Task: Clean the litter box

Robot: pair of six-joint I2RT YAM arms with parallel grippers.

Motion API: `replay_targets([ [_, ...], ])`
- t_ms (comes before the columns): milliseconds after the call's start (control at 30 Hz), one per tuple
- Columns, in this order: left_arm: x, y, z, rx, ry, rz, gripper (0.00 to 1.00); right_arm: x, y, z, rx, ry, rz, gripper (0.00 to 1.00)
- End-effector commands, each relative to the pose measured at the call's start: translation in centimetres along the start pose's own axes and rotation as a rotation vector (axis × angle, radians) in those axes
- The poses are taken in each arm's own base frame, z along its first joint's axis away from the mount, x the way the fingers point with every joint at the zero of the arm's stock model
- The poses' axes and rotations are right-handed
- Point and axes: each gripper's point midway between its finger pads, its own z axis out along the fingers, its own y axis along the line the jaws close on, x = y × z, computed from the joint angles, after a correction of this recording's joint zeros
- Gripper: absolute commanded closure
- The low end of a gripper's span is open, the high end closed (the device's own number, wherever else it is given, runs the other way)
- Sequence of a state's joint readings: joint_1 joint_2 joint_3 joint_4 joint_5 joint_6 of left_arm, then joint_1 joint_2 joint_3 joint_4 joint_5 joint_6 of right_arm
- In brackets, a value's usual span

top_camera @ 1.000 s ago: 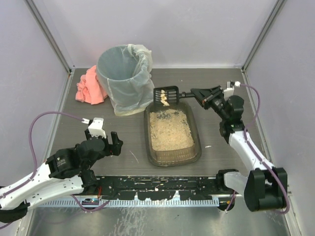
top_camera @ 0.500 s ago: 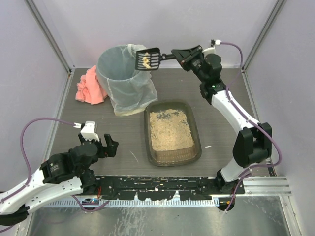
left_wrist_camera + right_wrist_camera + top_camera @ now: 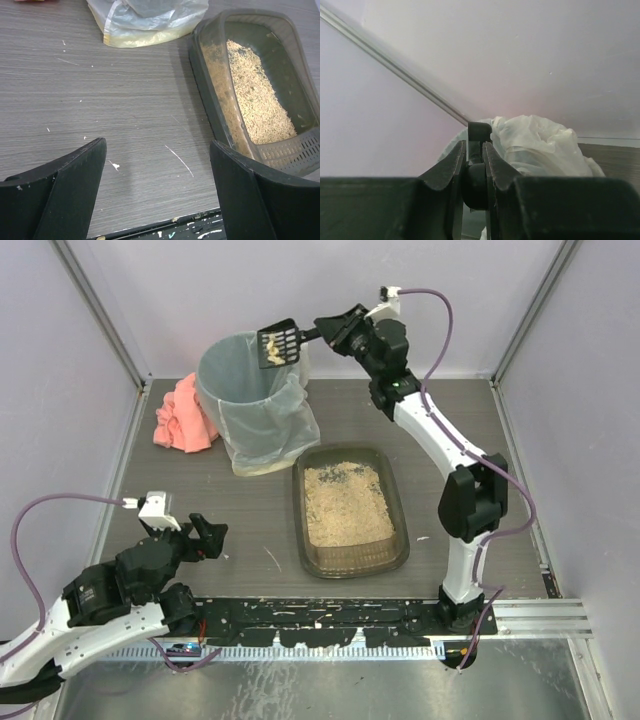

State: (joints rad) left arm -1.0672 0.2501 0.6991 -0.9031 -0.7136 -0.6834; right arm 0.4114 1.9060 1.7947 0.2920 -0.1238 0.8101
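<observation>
The litter box [image 3: 400,502], a shallow dark tray of beige litter, lies mid-table; its near left corner shows in the left wrist view [image 3: 205,75]. My right gripper [image 3: 330,331] is raised high at the back, shut on the handle of the black slotted scoop [image 3: 281,344]. The scoop's head carries pale clumps and hangs over the right rim of the grey bin [image 3: 240,390]. In the right wrist view my right gripper [image 3: 475,150] clamps the scoop handle [image 3: 479,134]. My left gripper [image 3: 212,536] hovers low at the near left, open and empty [image 3: 157,165].
The bin has a clear plastic liner [image 3: 545,142] draped over its rim. A pink cloth [image 3: 180,415] lies left of the bin. A black rail [image 3: 320,620] runs along the table's near edge. Side walls stand close on both sides. White specks dot the wood-grain tabletop [image 3: 115,165].
My right arm has lifted the loaded scoop from the litter box's far end up and left to the bin's rim. The left arm has moved only slightly to the left.
</observation>
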Motion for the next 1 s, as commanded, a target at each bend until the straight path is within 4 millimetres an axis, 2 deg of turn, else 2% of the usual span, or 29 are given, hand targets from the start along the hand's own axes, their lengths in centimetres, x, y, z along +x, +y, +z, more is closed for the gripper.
replay_targets([
  [0,-0.9,0.6,-0.1,-0.037,-0.035,-0.012,0.14,-1.0,5.0,1.1,-0.089,-0.036,-0.240,0.99],
  [300,-0.8,0.4,0.0,-0.038,-0.028,-0.003,0.15,1.3,8.1,1.5,-0.122,-0.004,-0.517,0.99],
  [433,-0.8,0.4,0.1,-0.036,-0.028,0.000,0.15,3.2,10.0,1.7,-0.099,0.030,-0.744,0.99],
  [700,-0.7,0.2,0.1,-0.031,-0.021,0.007,0.16,5.5,14.1,0.6,-0.033,-0.085,-1.106,0.99],
  [833,-0.7,0.2,0.2,-0.031,-0.018,0.011,0.17,5.4,16.1,-0.3,-0.043,-0.153,-1.159,1.00],
  [967,-0.7,0.1,0.2,-0.029,-0.018,0.010,0.17,3.8,18.8,-1.7,-0.091,-0.203,-1.097,0.99],
])
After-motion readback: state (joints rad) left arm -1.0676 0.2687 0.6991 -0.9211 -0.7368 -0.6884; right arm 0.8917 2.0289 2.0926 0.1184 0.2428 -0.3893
